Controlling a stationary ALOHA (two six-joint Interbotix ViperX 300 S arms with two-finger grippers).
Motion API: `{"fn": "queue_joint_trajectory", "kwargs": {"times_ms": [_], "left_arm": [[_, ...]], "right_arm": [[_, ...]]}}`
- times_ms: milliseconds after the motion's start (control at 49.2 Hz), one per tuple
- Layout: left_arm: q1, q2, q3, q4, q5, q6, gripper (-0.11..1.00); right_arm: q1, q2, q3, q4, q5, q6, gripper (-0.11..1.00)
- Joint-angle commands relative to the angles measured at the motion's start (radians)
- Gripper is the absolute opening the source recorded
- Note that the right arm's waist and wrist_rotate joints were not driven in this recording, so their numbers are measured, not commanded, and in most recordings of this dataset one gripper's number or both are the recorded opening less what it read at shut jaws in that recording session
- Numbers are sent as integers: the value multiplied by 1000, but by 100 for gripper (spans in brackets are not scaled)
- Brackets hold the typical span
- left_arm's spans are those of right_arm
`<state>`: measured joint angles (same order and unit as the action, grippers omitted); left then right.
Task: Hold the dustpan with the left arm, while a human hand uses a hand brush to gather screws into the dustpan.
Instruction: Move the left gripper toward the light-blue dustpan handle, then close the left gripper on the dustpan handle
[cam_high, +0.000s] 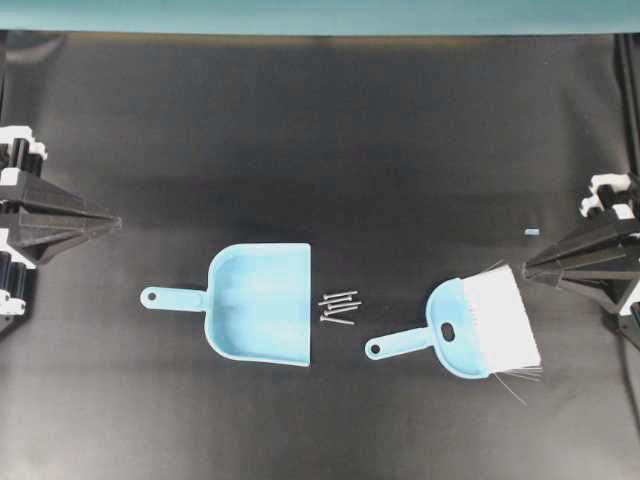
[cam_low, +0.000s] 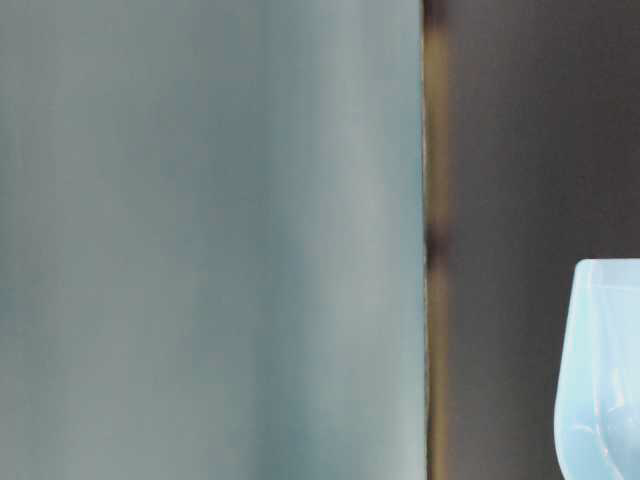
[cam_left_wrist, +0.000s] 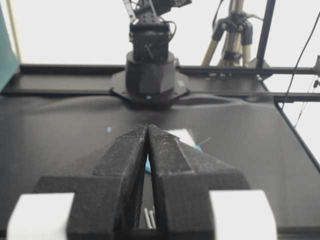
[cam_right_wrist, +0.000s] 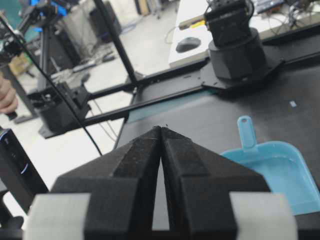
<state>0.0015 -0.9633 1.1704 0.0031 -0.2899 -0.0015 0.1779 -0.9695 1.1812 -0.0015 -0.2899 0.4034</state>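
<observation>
The light blue dustpan (cam_high: 260, 303) lies flat on the black table, its handle (cam_high: 170, 297) pointing left and its straight edge facing right. Several small silvery screws (cam_high: 340, 307) lie just off that edge. The hand brush (cam_high: 470, 330) rests further right, white bristles to the right. My left gripper (cam_high: 118, 222) hovers at the left edge, shut and empty, well up-left of the dustpan handle. My right gripper (cam_high: 527, 268) is shut and empty, high up at the right edge. The left wrist view shows shut tips (cam_left_wrist: 148, 126); the right wrist view shows shut tips (cam_right_wrist: 161, 128) and the dustpan (cam_right_wrist: 275, 175). A bare hand (cam_right_wrist: 6, 97) shows far off the table.
A tiny blue scrap (cam_high: 532, 231) lies near the right gripper. A teal wall (cam_high: 300, 15) runs along the table's far edge. The table-level view is mostly filled by a teal panel (cam_low: 200, 240), with a corner of the dustpan (cam_low: 605, 370). Tripods and frames stand beyond the table.
</observation>
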Motion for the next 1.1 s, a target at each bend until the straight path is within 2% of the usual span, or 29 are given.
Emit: {"fn": "queue_joint_trajectory", "kwargs": {"times_ms": [0,81,183,427,549,833,955,1077], "left_arm": [[-44,14,-34,41,66,-5,6],[-49,35,-64,41,179,-8,0],[-49,78,-89,40,305,-6,0],[-41,186,-106,41,505,-6,0],[-34,247,-117,41,560,-6,0],[-21,436,-121,41,552,3,0],[-17,517,-115,41,439,6,0],[2,591,-106,41,341,-3,2]], "right_arm": [[0,3,-11,3,-5,0,4],[0,-21,8,5,46,2,0],[0,-78,37,5,143,2,0],[0,-152,107,5,379,2,0],[0,-166,137,5,376,0,0],[0,-264,230,5,250,2,0],[0,-325,265,5,253,0,0],[0,-388,282,5,318,2,0]]}}
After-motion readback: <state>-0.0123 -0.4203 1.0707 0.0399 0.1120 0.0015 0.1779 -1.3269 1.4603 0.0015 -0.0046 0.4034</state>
